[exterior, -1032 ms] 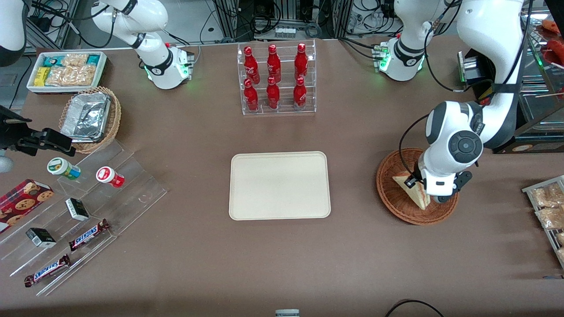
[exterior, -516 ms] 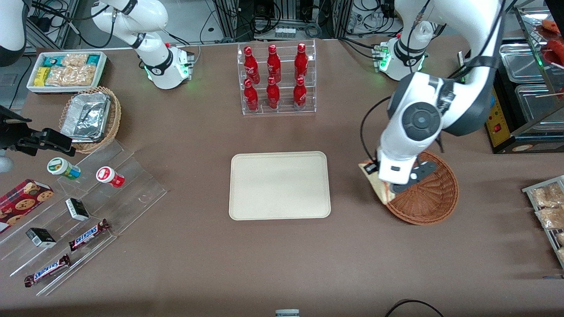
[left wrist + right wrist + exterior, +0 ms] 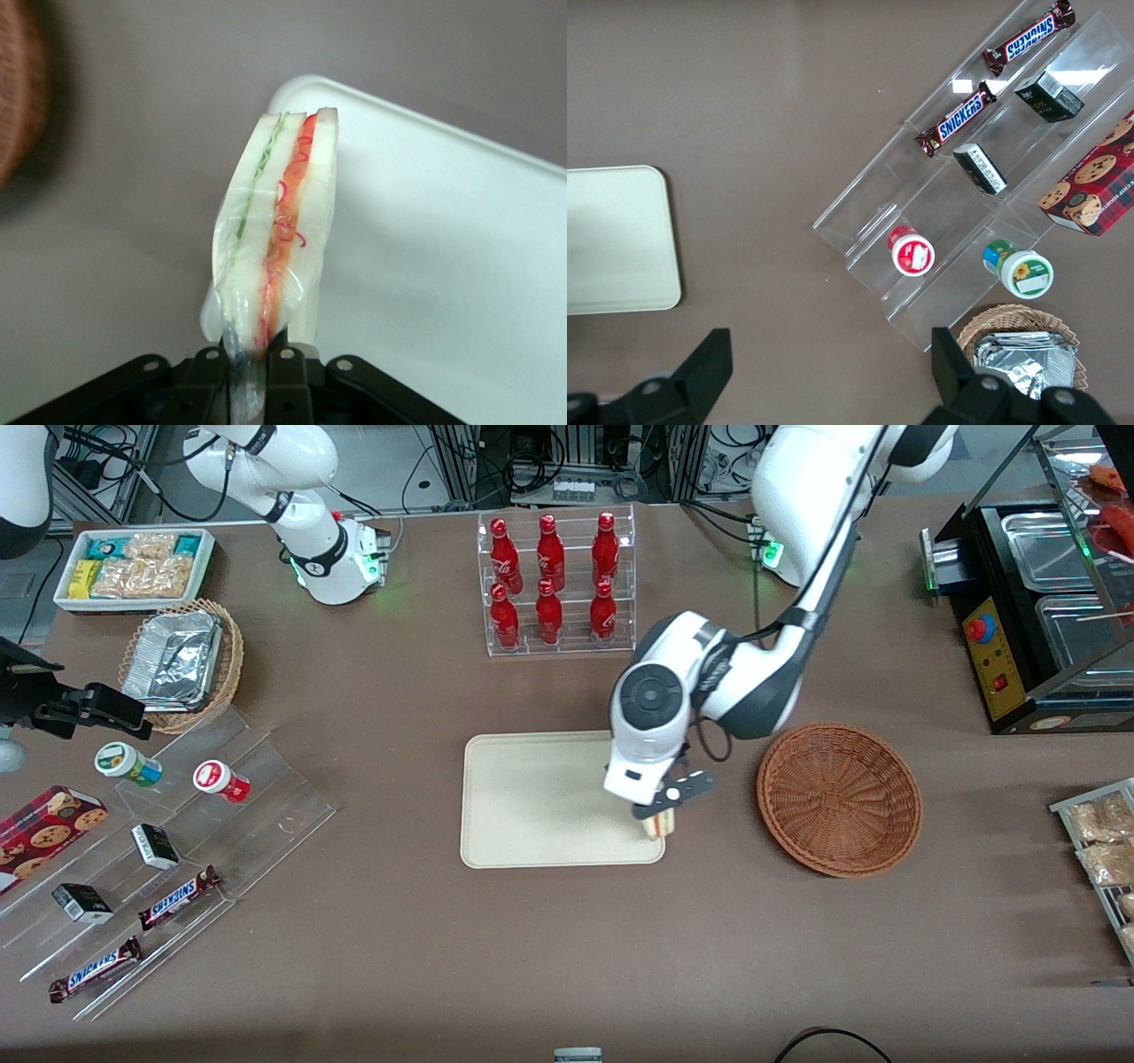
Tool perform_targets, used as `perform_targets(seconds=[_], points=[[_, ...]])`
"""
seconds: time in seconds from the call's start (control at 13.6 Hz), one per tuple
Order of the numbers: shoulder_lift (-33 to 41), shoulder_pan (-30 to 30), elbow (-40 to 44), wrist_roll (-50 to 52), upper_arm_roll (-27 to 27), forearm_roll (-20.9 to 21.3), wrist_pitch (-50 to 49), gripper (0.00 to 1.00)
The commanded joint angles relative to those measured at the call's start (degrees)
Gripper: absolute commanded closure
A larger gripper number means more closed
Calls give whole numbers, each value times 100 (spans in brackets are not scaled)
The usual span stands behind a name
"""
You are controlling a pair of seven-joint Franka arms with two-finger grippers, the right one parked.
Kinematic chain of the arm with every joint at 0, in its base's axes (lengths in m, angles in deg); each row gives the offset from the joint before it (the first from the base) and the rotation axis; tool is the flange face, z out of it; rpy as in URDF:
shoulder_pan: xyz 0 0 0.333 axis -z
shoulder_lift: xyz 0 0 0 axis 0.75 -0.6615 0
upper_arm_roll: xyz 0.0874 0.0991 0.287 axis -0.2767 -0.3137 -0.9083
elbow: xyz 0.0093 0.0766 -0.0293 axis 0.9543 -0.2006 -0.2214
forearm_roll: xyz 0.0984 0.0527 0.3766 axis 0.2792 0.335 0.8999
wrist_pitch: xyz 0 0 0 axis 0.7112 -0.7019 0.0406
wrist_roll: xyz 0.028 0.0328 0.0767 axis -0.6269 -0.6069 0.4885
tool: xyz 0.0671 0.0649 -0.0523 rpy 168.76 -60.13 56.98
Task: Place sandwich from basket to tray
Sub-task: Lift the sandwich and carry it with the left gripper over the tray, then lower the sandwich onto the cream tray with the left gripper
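My left gripper [image 3: 660, 812] hangs over the corner of the cream tray [image 3: 532, 797] that is nearest the basket and the front camera, shut on the sandwich [image 3: 658, 825]. In the left wrist view the wrapped sandwich [image 3: 279, 221] stands on edge between the black fingers [image 3: 288, 376], its green and red filling layers showing, above the tray's rounded corner [image 3: 443, 230]. The round reddish-brown wicker basket [image 3: 839, 798] sits beside the tray, toward the working arm's end, with nothing in it.
A clear rack of red bottles [image 3: 555, 584] stands farther from the front camera than the tray. Toward the parked arm's end are a stepped acrylic stand with snacks [image 3: 168, 841], a tan basket with a foil container [image 3: 182, 660] and a white snack bin [image 3: 133, 567]. Snack packets [image 3: 1103, 841] lie at the working arm's end.
The gripper has lifted the sandwich out of the basket and carried it sideways to the tray's near corner. The basket now holds nothing.
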Motion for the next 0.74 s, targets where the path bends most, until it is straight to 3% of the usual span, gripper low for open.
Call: perform_targets(seconds=[0.0, 0.29, 0.66], points=[[-224, 396, 326, 34, -95, -19, 208, 100], [-733, 915, 440, -28, -104, 225, 597, 100], [-989, 1021, 493, -264, -95, 350, 597, 100]])
